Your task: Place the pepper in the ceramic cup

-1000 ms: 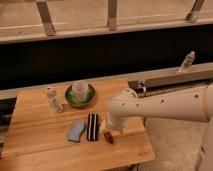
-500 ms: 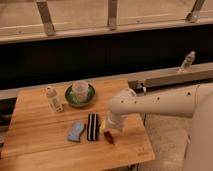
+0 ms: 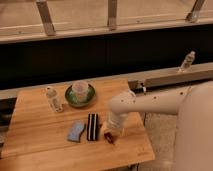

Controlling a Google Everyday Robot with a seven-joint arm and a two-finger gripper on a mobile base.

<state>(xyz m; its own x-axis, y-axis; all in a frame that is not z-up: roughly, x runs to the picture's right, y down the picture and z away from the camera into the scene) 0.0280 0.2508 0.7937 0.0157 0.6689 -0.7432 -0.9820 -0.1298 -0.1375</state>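
The pepper (image 3: 108, 137) is a small dark red object lying on the wooden table (image 3: 40, 145) near its front edge, right of the striped block. My gripper (image 3: 112, 131) reaches in from the right and hangs directly over the pepper, at or just above it. The ceramic cup (image 3: 80, 90) is pale and round and stands upright on a green plate (image 3: 69, 98) at the back middle of the table, well to the upper left of the gripper.
A black-and-white striped block (image 3: 92, 126) and a blue cloth-like object (image 3: 76, 131) lie left of the pepper. A small clear bottle (image 3: 53, 99) stands left of the plate. Another bottle (image 3: 186, 61) stands on the ledge at the far right. My white arm (image 3: 160, 102) spans the table's right side.
The gripper has shifted slightly and settled lower over the pepper. The objects on the table have not moved.
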